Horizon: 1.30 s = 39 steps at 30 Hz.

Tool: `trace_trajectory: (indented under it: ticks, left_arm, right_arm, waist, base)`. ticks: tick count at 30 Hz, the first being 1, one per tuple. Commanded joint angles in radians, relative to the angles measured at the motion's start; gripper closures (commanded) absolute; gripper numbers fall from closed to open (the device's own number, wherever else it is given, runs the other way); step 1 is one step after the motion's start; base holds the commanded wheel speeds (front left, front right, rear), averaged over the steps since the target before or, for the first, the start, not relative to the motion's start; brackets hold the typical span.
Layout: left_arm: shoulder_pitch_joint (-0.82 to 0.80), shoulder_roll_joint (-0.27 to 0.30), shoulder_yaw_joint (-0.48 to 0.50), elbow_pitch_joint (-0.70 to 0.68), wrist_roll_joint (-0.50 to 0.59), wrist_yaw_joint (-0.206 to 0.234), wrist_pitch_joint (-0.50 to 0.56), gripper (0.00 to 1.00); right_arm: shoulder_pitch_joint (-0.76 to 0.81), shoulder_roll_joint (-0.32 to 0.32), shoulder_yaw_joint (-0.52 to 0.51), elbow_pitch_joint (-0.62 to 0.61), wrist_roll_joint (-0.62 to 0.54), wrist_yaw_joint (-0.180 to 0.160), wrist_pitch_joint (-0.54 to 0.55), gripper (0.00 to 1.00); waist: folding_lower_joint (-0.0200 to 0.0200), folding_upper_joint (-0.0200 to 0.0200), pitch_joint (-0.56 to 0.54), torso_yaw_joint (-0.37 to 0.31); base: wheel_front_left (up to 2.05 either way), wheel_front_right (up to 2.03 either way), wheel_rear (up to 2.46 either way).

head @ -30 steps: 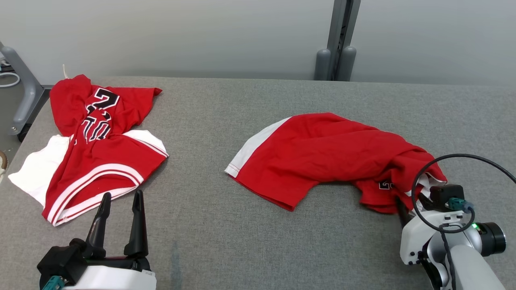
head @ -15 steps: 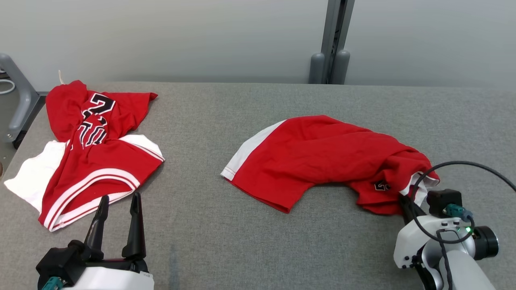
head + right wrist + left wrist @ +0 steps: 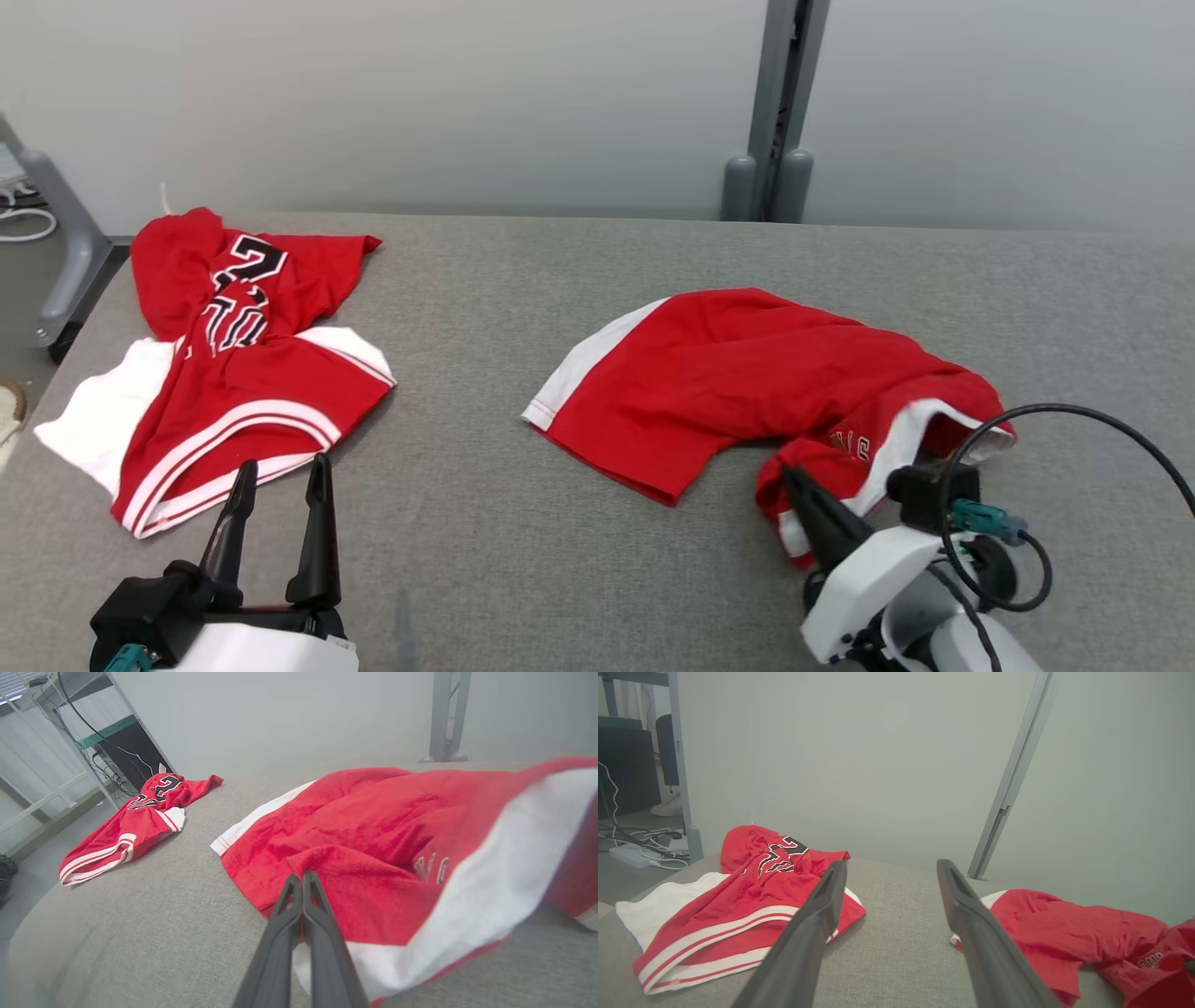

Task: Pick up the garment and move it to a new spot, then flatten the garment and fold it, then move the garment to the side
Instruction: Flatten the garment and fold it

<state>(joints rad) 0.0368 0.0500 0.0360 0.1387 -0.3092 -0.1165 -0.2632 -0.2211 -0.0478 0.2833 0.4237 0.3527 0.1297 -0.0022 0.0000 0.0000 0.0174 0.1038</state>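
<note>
The garment [image 3: 747, 373] is red with a white side band and lies crumpled on the right half of the grey padded table [image 3: 560, 560]. Its near right end is raised off the table and folded over, showing a white band and some lettering. My right gripper [image 3: 801, 485] is shut on that raised end. In the right wrist view its fingers [image 3: 302, 879] press together on the garment [image 3: 373, 826]. My left gripper [image 3: 277, 471] hovers open and empty at the lower left, and the left wrist view shows its wide gap [image 3: 892, 868] and the garment [image 3: 1064, 928].
A second red jersey [image 3: 233, 373] with white stripes and black numbers lies crumpled at the table's far left corner, just ahead of my left gripper. A grey post [image 3: 770, 177] stands behind the table. A grey frame leg [image 3: 65, 252] and floor cables [image 3: 626, 849] are off the left edge.
My right gripper has shut on the garment's near right end, lifted it and carried it left, turning the white band upward. The head camera shifted slightly. The left gripper stayed open.
</note>
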Motion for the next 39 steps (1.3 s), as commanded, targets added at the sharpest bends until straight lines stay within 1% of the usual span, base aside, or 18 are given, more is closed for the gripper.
trace_trajectory:
  ticks: [1,6,10,12,17,19,22,24,25,27,28,29,30,31,35,36,39]
  left_arm:
    - [-0.006,0.005,0.003,0.001,0.003,-0.003,-0.002,0.00]
    - [-0.022,0.005,0.006,0.007,0.005,-0.006,-0.002,0.00]
    - [-0.028,0.005,0.006,0.012,0.005,-0.008,-0.002,0.00]
    - [-0.029,0.004,0.004,0.013,0.004,-0.007,-0.002,0.00]
    - [-0.029,0.004,-0.001,0.018,0.001,-0.010,-0.002,0.00]
    - [-0.033,0.003,-0.004,0.018,0.001,-0.011,-0.002,0.00]
    - [-0.041,0.003,-0.007,0.020,0.001,-0.012,-0.002,0.00]
    - [-0.049,0.003,-0.009,0.022,0.003,-0.013,-0.002,0.00]
    - [-0.053,0.003,-0.011,0.023,0.004,-0.012,-0.002,0.00]
    - [-0.054,0.003,-0.012,0.025,0.004,-0.013,-0.002,0.00]
    - [-0.054,0.003,-0.013,0.027,0.004,-0.013,-0.002,0.00]
    - [-0.057,0.003,-0.013,0.029,0.005,-0.013,-0.002,0.00]
    - [-0.060,0.003,-0.012,0.029,0.005,-0.014,-0.002,0.00]
    - [-0.062,0.003,-0.010,0.029,0.007,-0.014,-0.002,0.00]
    - [-0.061,0.004,-0.002,0.034,0.011,-0.015,-0.002,0.00]
    - [-0.061,0.004,-0.002,0.034,0.011,-0.015,-0.002,0.00]
    - [-0.056,0.004,-0.001,0.038,0.011,-0.015,-0.002,0.00]
  right_arm:
    - [0.006,-0.006,0.031,-0.023,0.056,0.002,0.015,1.00]
    - [-0.007,-0.006,0.136,-0.058,0.192,0.002,0.058,1.00]
    - [-0.019,-0.006,0.214,-0.055,0.286,0.002,0.082,1.00]
    - [-0.030,-0.006,0.257,-0.036,0.313,0.002,0.087,1.00]
    - [-0.075,-0.006,0.358,0.012,0.441,0.002,0.064,1.00]
    - [-0.109,-0.007,0.400,0.046,0.471,0.002,0.049,1.00]
    - [-0.146,-0.006,0.468,0.083,0.566,0.002,0.037,1.00]
    - [-0.176,-0.005,0.520,0.100,0.631,0.002,0.030,1.00]
    - [-0.207,-0.006,0.575,0.125,0.676,0.002,0.018,1.00]
    - [-0.234,-0.006,0.629,0.156,0.708,0.002,0.000,1.00]
    - [-0.245,-0.006,0.654,0.170,0.726,0.002,-0.007,0.98]
    - [-0.258,-0.006,0.675,0.182,0.742,0.002,-0.018,0.65]
    - [-0.270,-0.005,0.695,0.190,0.760,0.002,-0.028,0.14]
    - [-0.279,-0.006,0.713,0.195,0.778,0.002,-0.037,0.00]
    - [-0.316,-0.007,0.768,0.213,0.825,0.002,-0.074,0.00]
    - [-0.316,-0.007,0.768,0.213,0.825,0.002,-0.074,0.00]
    - [-0.335,-0.006,0.793,0.218,0.851,0.002,-0.103,0.00]
  waist:
    - [0.0000,0.0000,0.005,0.019]
    - [0.0000,0.0000,0.013,0.071]
    - [0.0000,0.0000,0.010,0.113]
    - [0.0000,0.0000,0.007,0.134]
    - [0.0000,0.0000,0.006,0.173]
    - [0.0000,0.0000,0.008,0.186]
    - [0.0000,0.0000,0.013,0.202]
    - [0.0000,0.0000,0.018,0.209]
    - [0.0000,0.0000,0.023,0.215]
    - [0.0000,0.0000,0.026,0.220]
    - [0.0000,0.0000,0.027,0.222]
    - [0.0000,0.0000,0.028,0.222]
    - [0.0000,0.0000,0.029,0.221]
    - [0.0000,0.0000,0.029,0.218]
    - [0.0000,0.0000,0.024,0.188]
    - [0.0000,0.0000,0.024,0.188]
    - [0.0000,0.0000,0.013,0.159]
  base:
    - [0.00,0.00,0.00]
    - [0.00,0.00,0.00]
    - [0.00,0.00,0.00]
    - [0.00,0.00,0.00]
    - [0.00,0.00,0.00]
    - [0.00,0.00,0.00]
    - [0.00,0.00,0.00]
    - [0.00,0.00,0.00]
    - [0.00,0.00,0.00]
    - [0.00,0.00,0.00]
    - [0.00,0.00,0.00]
    - [0.00,0.00,0.00]
    - [0.00,0.00,0.00]
    - [0.00,0.00,0.00]
    - [0.00,0.00,0.00]
    - [0.00,0.00,0.00]
    - [0.00,0.00,0.00]
